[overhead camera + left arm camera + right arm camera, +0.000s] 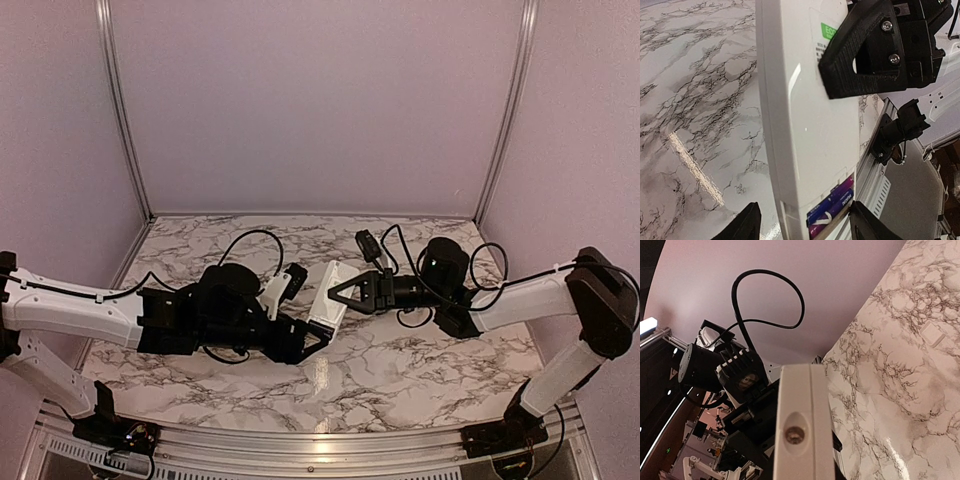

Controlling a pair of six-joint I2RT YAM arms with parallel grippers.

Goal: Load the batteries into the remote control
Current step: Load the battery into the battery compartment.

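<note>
Left claw (312, 338) open around the remote control (322, 312), held over the table (400, 370) midway between its side edges; right claw (338, 293) at its far end, grip undeterminable. Left wrist: batteries (832, 202) seated, exposed. Right wrist: remote control end-on. Risk: a careless pull could dislodge the batteries.

Marbled white table (420, 380) (grey-veined); small white flat piece (931, 334) on it

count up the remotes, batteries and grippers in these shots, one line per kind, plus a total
remote control: 1
batteries: 2, both in the remote's open slot
grippers: 2, left gripper and right gripper
total: 5
</note>
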